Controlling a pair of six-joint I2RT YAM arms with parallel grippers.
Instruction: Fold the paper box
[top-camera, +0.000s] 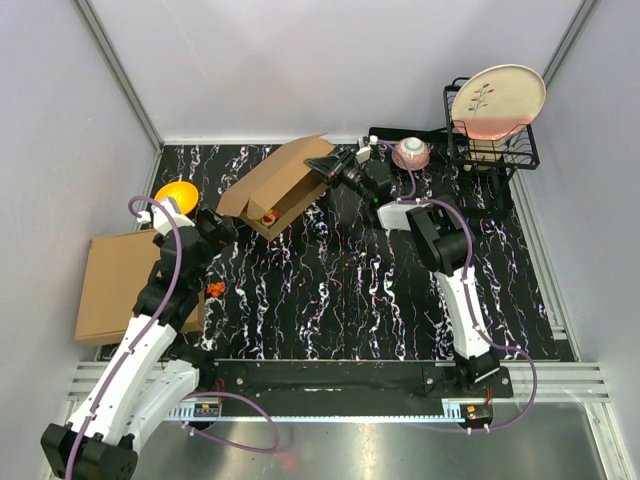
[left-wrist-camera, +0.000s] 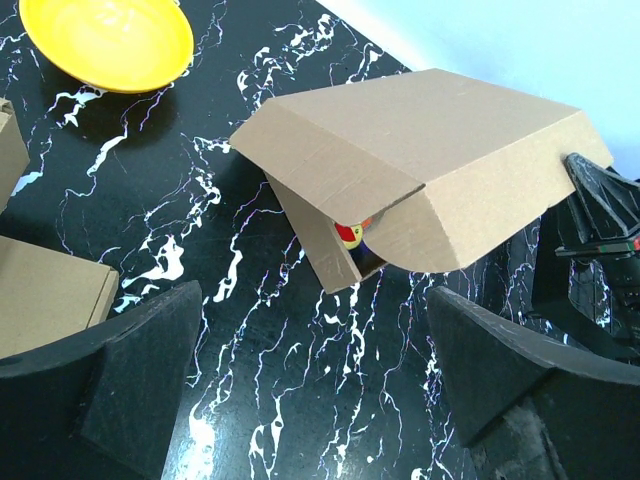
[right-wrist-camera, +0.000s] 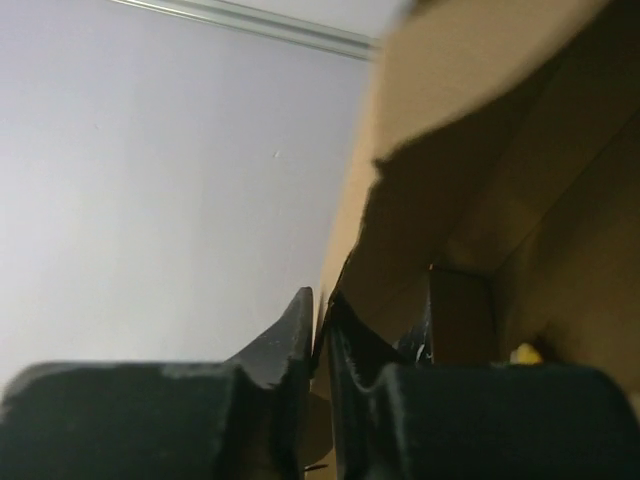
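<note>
The paper box (top-camera: 270, 185) is brown corrugated cardboard, standing half formed at the back middle of the table, with its lid raised at a slant over the tray. My right gripper (top-camera: 325, 165) holds the lid's far right edge. In the right wrist view its jaws (right-wrist-camera: 322, 305) are pinched on that thin cardboard edge (right-wrist-camera: 355, 230), with the box's inside to their right. A small red and yellow thing (left-wrist-camera: 350, 235) lies inside the box (left-wrist-camera: 430, 150). My left gripper (left-wrist-camera: 315, 310) hangs open to the left of the box, nothing between its fingers (left-wrist-camera: 130, 360).
A stack of flat closed cardboard boxes (top-camera: 120, 285) lies at the left edge, with a yellow bowl (top-camera: 175, 193) behind it. A small orange thing (top-camera: 215, 289) lies beside the left arm. A pink bowl (top-camera: 411, 153) and a black rack (top-camera: 515, 155) holding a plate (top-camera: 497, 100) stand at the back right.
</note>
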